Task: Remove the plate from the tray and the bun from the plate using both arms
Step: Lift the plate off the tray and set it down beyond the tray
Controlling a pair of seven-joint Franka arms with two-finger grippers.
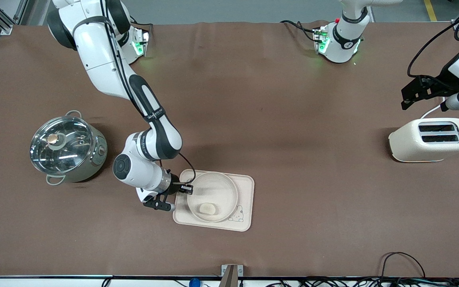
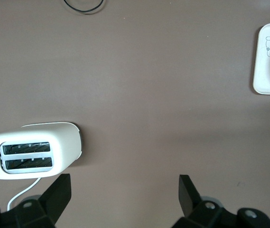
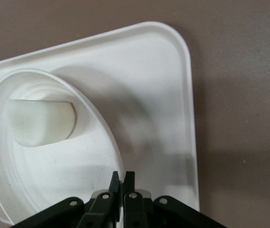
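Desk (image 1: 277,119): matt brown covering, cloth-like, faintly creased. Plate (image 3: 92,156): smooth cream-white, plastic-looking, soft sheen. Tray (image 1: 245,191): matt cream, smooth, same plastic look. Bun (image 1: 207,208): pale, dull, doughy surface. Pot (image 1: 90,159): dull grey-green body, glossy glass lid. Toaster (image 1: 407,145): smooth cream casing, satin finish. My right tool (image 3: 122,183): matt black plastic. My left tool (image 2: 125,190): the same matt black.

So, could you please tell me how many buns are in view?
1: the bun lies in the plate on the tray, at the plate's edge nearer the front camera. None seem hidden.
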